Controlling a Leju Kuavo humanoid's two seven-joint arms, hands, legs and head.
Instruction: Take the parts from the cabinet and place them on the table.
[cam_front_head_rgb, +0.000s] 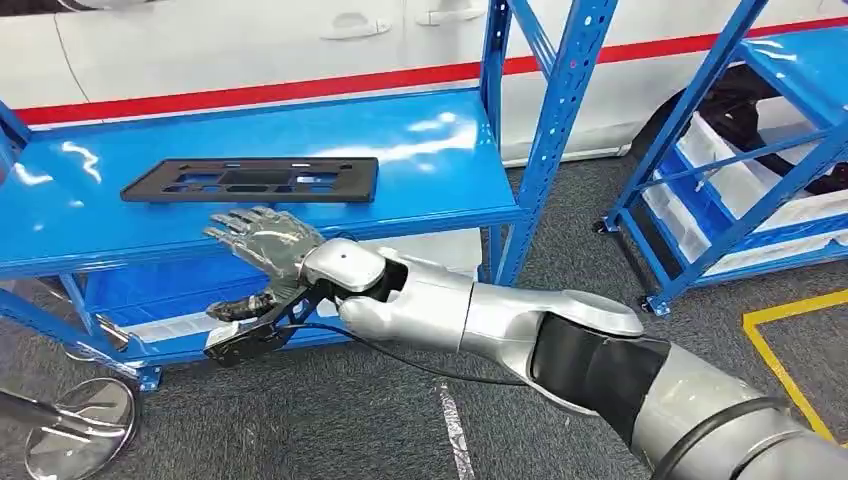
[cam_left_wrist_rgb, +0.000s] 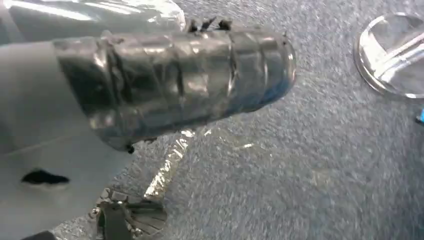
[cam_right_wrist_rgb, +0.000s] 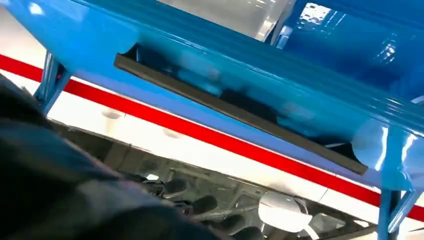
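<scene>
One part on record: a flat black plastic panel (cam_front_head_rgb: 250, 181) with cut-out openings, lying flat on the blue shelf (cam_front_head_rgb: 440, 160) of the rack, near its front edge, toward 10 o'clock in the head view. From the right wrist, the panel (cam_right_wrist_rgb: 235, 112) shows edge-on as a thin dark strip along the shelf lip (cam_right_wrist_rgb: 280, 107).

Right hand (cam_front_head_rgb: 262, 243): just in front of and below the panel, at the shelf edge, fingers (cam_front_head_rgb: 240, 222) spread and extended, holding nothing, apart from the part.

Left hand (cam_left_wrist_rgb: 175, 82): hangs over the grey carpet; its ribbed cover hides the fingers, so their state cannot be told.

Surroundings: a white car body with a red stripe (cam_front_head_rgb: 300, 85) behind the rack; a second blue rack (cam_front_head_rgb: 740, 190) at 3 o'clock; a round chrome stand base at 8 o'clock on the floor.

Risks, as judged:
- Panel is thin and lies flush, so the fingers may slide over it or push it back toward the car side.
- Hand sits at lip height and could strike the shelf edge.
- A one-sided grip on a wide panel may let it tilt and drop to the floor.
</scene>
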